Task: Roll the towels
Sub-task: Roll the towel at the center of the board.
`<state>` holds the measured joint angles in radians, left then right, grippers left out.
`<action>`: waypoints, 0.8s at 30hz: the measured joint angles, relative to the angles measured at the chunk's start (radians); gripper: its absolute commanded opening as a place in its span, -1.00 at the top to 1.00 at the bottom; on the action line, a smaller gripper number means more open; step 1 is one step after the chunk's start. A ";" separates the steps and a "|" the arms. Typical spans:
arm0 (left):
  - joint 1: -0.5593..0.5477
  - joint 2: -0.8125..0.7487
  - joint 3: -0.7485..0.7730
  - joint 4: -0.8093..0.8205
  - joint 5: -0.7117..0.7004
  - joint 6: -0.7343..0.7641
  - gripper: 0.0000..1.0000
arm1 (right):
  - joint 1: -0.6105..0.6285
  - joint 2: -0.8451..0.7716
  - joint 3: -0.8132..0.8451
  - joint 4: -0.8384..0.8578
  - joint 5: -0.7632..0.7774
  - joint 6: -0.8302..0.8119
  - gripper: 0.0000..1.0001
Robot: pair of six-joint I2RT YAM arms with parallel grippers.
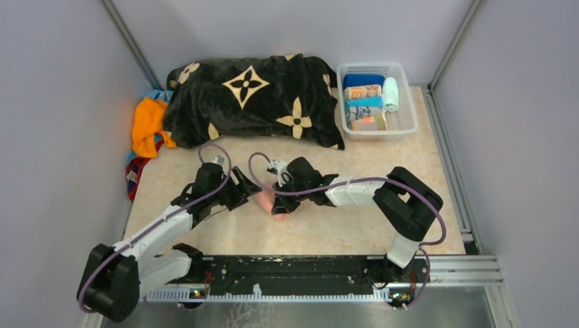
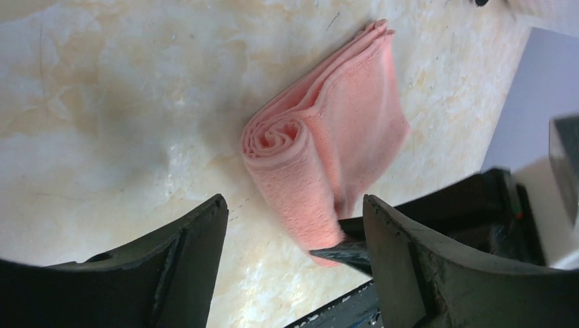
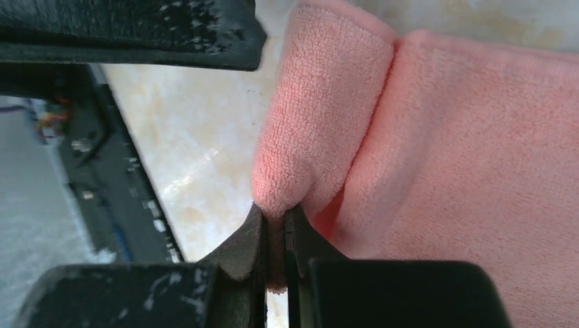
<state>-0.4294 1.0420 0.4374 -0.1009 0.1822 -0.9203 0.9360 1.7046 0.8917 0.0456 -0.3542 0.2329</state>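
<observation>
Here we are at mid-bench (image 1: 355, 157). The pink towel (image 2: 321, 157) lies between the two arms, folded into a strip, with a tight spiral wound at one end and a flat tail yet to be taken up. The right jaws are pressed together, pinching one end of that roll. The left jaws are spread wide just beside the roll, gripping nothing that I can see. I'd call this one about half rolled.

Over in the clear basket (image 1: 408, 102) at the far right corner sit several finished rolls (image 1: 362, 92). At the far left, beside the black blanket (image 1: 252, 96), an orange towel (image 1: 147, 123) and a patterned towel (image 1: 134, 176) lie crumpled and unrolled. Plenty left to do, by my reckoning.
</observation>
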 measured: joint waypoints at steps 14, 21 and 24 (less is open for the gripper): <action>0.000 0.085 -0.056 0.080 0.068 -0.025 -0.46 | -0.221 0.157 -0.179 0.510 -0.486 0.452 1.00; 0.000 0.258 -0.005 0.147 0.117 -0.022 -0.17 | -0.227 0.172 -0.236 0.598 -0.476 0.521 0.97; -0.004 0.305 0.012 0.173 0.135 -0.020 -0.12 | -0.227 0.171 -0.260 0.619 -0.454 0.528 0.81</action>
<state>-0.4335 1.3472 0.4496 0.0719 0.3168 -0.9405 0.7086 1.8751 0.6315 0.6643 -0.8078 0.7609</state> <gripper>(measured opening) 0.580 0.051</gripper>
